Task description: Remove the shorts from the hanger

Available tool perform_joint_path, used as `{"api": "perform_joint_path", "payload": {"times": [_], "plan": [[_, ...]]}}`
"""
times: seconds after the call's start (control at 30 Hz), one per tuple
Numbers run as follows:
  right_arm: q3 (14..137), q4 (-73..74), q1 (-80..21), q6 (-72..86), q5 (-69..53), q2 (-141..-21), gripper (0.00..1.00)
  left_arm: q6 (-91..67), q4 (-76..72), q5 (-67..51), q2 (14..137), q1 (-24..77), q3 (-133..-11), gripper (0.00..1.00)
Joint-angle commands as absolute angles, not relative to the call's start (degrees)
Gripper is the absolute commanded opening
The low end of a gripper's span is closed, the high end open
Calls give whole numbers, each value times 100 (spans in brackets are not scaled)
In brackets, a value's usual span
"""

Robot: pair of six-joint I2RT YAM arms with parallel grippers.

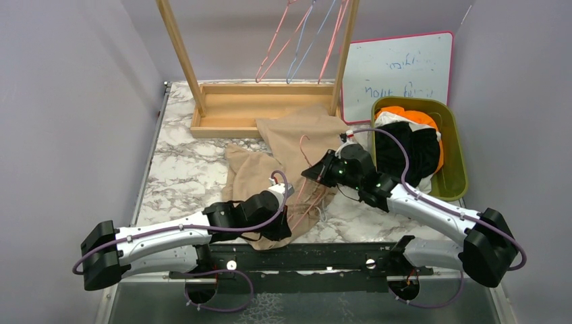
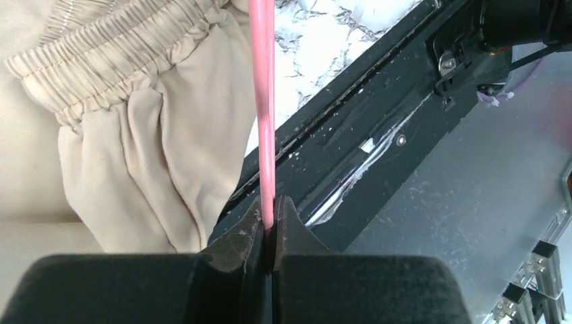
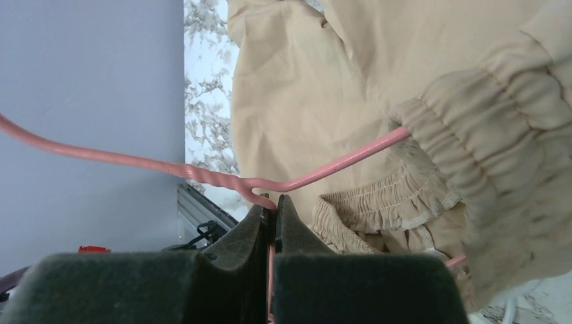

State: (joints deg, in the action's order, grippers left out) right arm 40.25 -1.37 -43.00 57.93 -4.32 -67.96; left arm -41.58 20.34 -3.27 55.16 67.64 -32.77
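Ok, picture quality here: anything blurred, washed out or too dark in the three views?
Top external: even light, sharp, though the black shorts in the bin lose detail. Left wrist: tan shorts washed out at upper left, left hand a dark mass. Right wrist: right hand dark and soft, near fabric at the right blurred.

We've got two arms here, silver-white shells with chunky black joint housings: the left arm point(image 1: 158, 241) and the right arm point(image 1: 435, 210). A thin purple cable point(image 1: 405, 165) loops along each, and up close we see matte black, lightly scuffed wedge-shaped fingers point(image 2: 237, 236).
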Motion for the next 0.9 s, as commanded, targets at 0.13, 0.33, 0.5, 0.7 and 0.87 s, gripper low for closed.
{"api": "perform_joint_path", "payload": {"times": [0.13, 0.33, 0.5, 0.7, 0.87], "plan": [[4279, 327, -4270, 5161, -388, -6569, 13, -3991, 2569, 604, 5201, 6825, -3672, 0], [4717, 1399, -4271, 4291, 516, -6202, 31, -3929, 2698, 598, 5256, 6821, -3720, 0], [4782, 2065, -4271, 3865, 1754, -5999, 57, -3871, 2697, 598, 5261, 6827, -3725, 0], [4814, 2013, -4271, 3461, 1668, -6428, 75, -3789, 2697, 582, 5241, 6820, -3768, 0], [4874, 1840, -4269, 3298, 1531, -7136, 62, -3771, 2704, 550, 5239, 6823, -3770, 0]]}}
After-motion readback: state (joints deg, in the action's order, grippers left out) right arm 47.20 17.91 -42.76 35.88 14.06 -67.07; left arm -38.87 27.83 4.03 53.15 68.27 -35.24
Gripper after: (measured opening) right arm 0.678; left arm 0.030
